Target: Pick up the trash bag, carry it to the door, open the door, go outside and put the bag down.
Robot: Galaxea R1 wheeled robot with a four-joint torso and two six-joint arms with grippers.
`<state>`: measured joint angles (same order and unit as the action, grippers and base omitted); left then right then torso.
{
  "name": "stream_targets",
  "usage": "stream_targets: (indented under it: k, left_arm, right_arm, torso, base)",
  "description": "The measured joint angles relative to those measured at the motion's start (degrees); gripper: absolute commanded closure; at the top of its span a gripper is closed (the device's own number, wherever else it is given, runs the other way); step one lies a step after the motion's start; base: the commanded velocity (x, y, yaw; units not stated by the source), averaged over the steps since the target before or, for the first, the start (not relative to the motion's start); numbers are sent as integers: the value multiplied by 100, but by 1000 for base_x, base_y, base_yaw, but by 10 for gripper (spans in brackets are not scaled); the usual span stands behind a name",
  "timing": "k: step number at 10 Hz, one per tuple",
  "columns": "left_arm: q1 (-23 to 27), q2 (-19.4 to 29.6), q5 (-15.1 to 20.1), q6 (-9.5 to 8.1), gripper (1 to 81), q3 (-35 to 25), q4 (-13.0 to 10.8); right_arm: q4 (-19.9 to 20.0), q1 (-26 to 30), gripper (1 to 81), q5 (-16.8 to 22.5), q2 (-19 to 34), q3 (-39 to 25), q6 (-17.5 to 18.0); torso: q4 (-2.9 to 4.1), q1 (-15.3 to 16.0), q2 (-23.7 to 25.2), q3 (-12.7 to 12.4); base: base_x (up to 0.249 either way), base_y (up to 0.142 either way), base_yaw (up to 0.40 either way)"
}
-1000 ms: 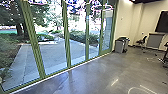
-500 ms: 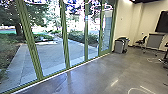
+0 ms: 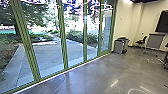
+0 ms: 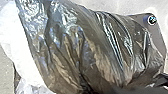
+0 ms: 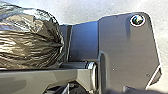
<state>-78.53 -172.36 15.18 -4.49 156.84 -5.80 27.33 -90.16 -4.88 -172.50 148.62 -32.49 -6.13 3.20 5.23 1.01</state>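
Observation:
The trash bag (image 4: 82, 50), dark, shiny and crumpled, hangs close before the left wrist camera, over part of the robot's base plate, with whitish plastic along one side. In the right wrist view the same bag (image 5: 27, 40) bulges beside the base plate, its folds drawn together to a point. How either gripper stands to the bag cannot be made out. Green-framed glass doors (image 3: 62, 37) run along the left and middle of the head view, and their panels look closed.
A grey bin (image 3: 121, 46) stands by the wall at the far end of the glass. Further right are a chair (image 3: 141, 42) and a grey cabinet-like piece (image 3: 154, 41). A paved path (image 3: 50, 56) and bushes lie outside.
The glass frames have slid a little to the left in the head view as the camera moved. The room's far end looks nearly the same.

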Motion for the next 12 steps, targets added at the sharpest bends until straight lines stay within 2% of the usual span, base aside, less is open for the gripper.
stream_targets:
  k: [4,6,7,12]
  left_arm:
    - [-22,1,-101,0,811,7,0]
    - [-126,-2,-642,0,811,2,0]
    - [-162,-2,-752,0,811,0,0]
    - [-178,-38,-761,0,811,0,-1]
  right_arm:
    - [0,-5,10,0,0,12,0]
    - [0,0,10,-2,-2,15,0]
    - [0,-2,10,0,-2,15,2]
    - [0,-2,10,0,-20,41,0]
  torso:
    - [0,-2,0,0]
    - [0,0,0,0]
    - [0,0,0,0]
    - [0,0,0,0]
  base:
    - [110,-70,0]
    - [110,-70,0]
    - [110,-70,0]
    - [110,-70,0]
